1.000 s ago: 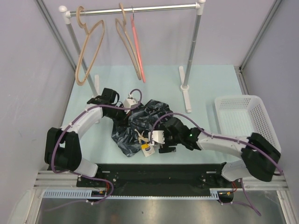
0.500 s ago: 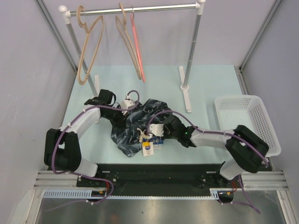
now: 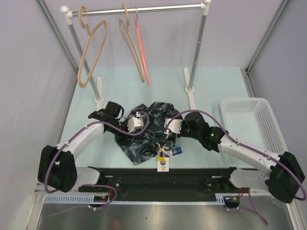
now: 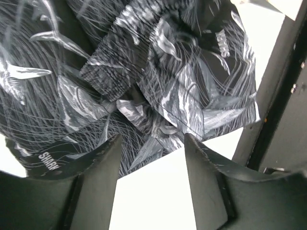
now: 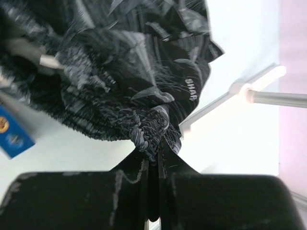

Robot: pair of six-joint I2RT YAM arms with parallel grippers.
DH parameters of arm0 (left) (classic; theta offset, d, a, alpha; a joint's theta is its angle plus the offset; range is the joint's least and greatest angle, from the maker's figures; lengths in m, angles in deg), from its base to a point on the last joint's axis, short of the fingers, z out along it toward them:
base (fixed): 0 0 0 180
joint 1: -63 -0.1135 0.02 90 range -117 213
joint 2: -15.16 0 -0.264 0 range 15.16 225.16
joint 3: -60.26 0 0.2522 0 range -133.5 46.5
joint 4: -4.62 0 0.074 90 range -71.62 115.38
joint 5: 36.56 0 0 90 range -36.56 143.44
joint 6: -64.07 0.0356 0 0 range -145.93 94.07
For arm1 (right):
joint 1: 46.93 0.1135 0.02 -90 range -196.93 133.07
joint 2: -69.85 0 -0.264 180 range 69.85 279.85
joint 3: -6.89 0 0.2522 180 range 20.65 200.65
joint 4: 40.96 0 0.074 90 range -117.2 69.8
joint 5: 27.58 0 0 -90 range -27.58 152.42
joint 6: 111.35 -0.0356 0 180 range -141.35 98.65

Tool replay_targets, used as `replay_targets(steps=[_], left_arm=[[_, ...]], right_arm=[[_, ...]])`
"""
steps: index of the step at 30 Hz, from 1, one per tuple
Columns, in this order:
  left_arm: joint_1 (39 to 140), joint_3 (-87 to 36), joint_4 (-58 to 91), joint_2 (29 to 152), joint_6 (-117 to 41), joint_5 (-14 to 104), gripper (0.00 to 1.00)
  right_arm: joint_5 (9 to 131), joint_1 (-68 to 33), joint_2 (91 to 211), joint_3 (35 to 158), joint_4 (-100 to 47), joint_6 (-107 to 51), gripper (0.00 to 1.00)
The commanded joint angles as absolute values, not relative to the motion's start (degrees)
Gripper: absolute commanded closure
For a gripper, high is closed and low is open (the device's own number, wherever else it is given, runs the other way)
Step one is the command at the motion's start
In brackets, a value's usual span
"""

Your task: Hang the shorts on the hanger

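The dark, leaf-printed shorts [image 3: 146,134] lie bunched on the table between both arms, their tags [image 3: 163,164] trailing toward the near edge. My right gripper [image 3: 169,128] is shut on the gathered waistband at the heap's right side; in the right wrist view the ruffled cloth [image 5: 151,127] is pinched between the closed fingers [image 5: 154,149]. My left gripper [image 3: 139,125] stands open at the heap's left side. In its wrist view the edge of the shorts reaches in between the fingertips, with pale table nearer the gripper. The pink-red hanger [image 3: 142,52] hangs on the rail at the back.
Two tan wooden hangers [image 3: 88,48] [image 3: 130,43] hang on the rail [image 3: 153,8] beside the pink one. The rack's feet [image 3: 192,103] stand behind the shorts. A white basket [image 3: 254,127] sits at the right. A black bar [image 3: 192,175] runs along the near edge.
My right gripper has shut on the waistband and shifted right and back, dragging the heap. My left gripper has opened and let go of the cloth. The tags slid toward the near edge.
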State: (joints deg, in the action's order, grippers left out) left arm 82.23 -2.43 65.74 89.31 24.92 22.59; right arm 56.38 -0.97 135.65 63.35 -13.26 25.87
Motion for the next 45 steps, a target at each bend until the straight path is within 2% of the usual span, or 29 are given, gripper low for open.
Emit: replay_targets(steps=[1, 10, 14, 17, 19, 20, 22, 23, 28, 32, 36, 41, 45], left_arm=[[82.3, -5.3, 61.5, 91.1, 20.0, 19.4, 0.36], [85.5, -11.0, 56.6, 104.3, 11.0, 20.0, 0.28], [86.5, -11.1, 53.6, 108.6, 9.0, 22.1, 0.21], [88.0, -10.5, 52.6, 110.4, 9.0, 22.7, 0.22], [88.8, -10.5, 54.4, 110.4, 9.7, 21.8, 0.30], [89.0, -10.4, 55.3, 109.7, 10.5, 20.5, 0.43], [89.0, -9.1, 56.6, 107.1, 10.5, 20.1, 0.56], [89.0, -8.6, 57.1, 103.4, 10.7, 20.2, 0.67], [88.9, -7.6, 61.2, 88.4, 9.3, 22.8, 0.90], [88.9, -10.4, 63.8, 74.1, 5.8, 27.2, 0.92], [89.0, -17.8, 66.1, 67.2, 4.8, 31.6, 0.95], [89.0, -29.6, 68.0, 65.4, 5.5, 34.5, 0.99], [89.0, -45.5, 71.4, 69.2, 5.4, 35.2, 1.00]], right_arm=[[59.8, -1.0, 133.5, 65.1, -6.5, 25.6, 1.00], [61.9, -1.1, 133.1, 62.9, -3.5, 25.1, 1.00], [63.8, -1.1, 132.5, 62.5, -2.9, 24.8, 1.00], [64.1, -1.2, 132.3, 62.4, -2.8, 24.4, 1.00], [64.0, -1.2, 131.9, 62.4, -2.7, 24.1, 1.00], [63.8, -1.1, 131.7, 62.4, -2.5, 23.8, 1.00], [63.1, -1.1, 130.5, 62.5, -2.2, 23.4, 1.00], [62.8, -1.2, 129.9, 62.4, -1.9, 23.0, 1.00], [60.6, -1.2, 125.5, 64.8, 1.2, 20.9, 1.00], [57.8, -1.2, 123.2, 70.4, 5.0, 19.3, 1.00], [54.3, -1.3, 122.7, 79.3, 7.6, 19.2, 1.00], [49.4, -0.7, 125.4, 96.2, 7.7, 21.7, 1.00], [45.1, 2.9, 130.8, 108.1, 10.4, 24.9, 1.00]])
